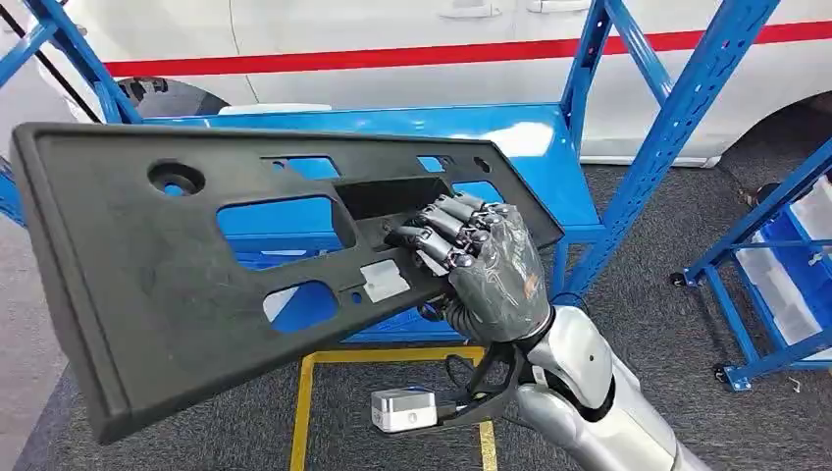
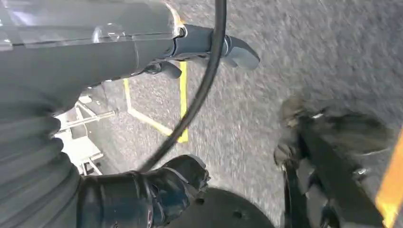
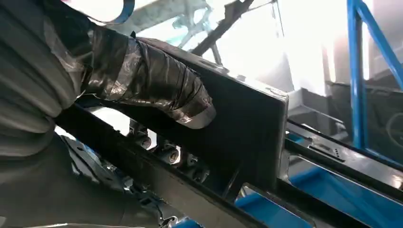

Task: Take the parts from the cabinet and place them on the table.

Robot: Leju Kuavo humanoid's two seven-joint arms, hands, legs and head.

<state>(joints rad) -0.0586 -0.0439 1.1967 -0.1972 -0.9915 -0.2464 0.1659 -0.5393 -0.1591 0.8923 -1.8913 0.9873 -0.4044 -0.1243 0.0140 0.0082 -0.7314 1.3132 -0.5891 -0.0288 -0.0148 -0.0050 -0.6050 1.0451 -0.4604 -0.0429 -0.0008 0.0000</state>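
Gripping a long black plastic panel (image 1: 177, 294), the right hand (image 1: 486, 270) curls its fingers over the edge of a cut-out near the panel's middle in the head view; the panel, pierced by cut-outs and round holes, tilts in front of the blue rack (image 1: 530, 147), and no writing is legible. Beside the left wrist, the left hand (image 2: 209, 47) hangs over grey carpet (image 2: 294, 57), its grasp unclear. From the right wrist, the taped thumb (image 3: 157, 90) presses the panel's rib (image 3: 237, 137).
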